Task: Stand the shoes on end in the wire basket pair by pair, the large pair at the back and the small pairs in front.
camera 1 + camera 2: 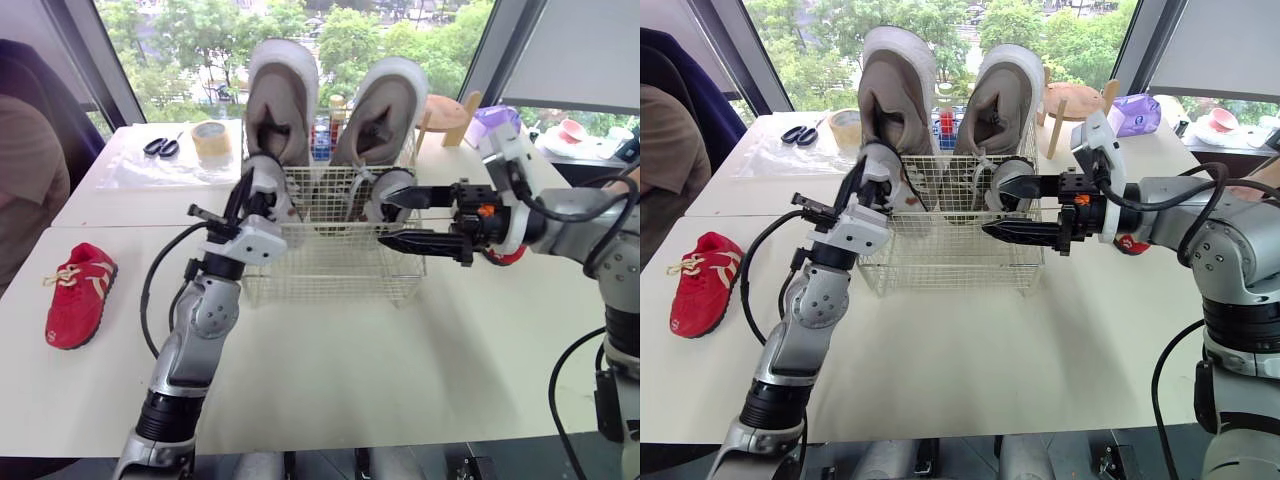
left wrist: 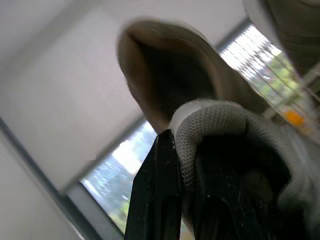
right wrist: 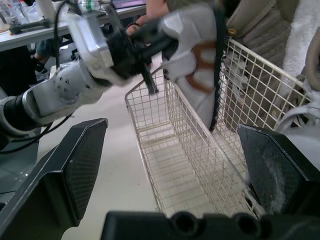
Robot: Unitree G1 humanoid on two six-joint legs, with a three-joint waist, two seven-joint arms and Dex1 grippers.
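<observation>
Small grey shoe [image 3: 187, 35] at the wire basket [image 1: 330, 278]
Left hand [image 1: 252, 193] clamps it at the basket's left edge; right hand [image 1: 384, 219] spread open at its right side.

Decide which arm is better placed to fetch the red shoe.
Left, probably. The red shoe lies on the robot's left, nearer the left tool, though it must first release its small grey shoe. The open right tool sits across the basket.

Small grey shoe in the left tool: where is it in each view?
Left eye view: small grey shoe left of centre, at wire basket rim.
Right eye view: shoe left of centre.
Left wrist view: shoe's mesh collar, mid-picture.
Right wrist view: shoe at basket rim.
Landmark: large tan shoe behind.
</observation>
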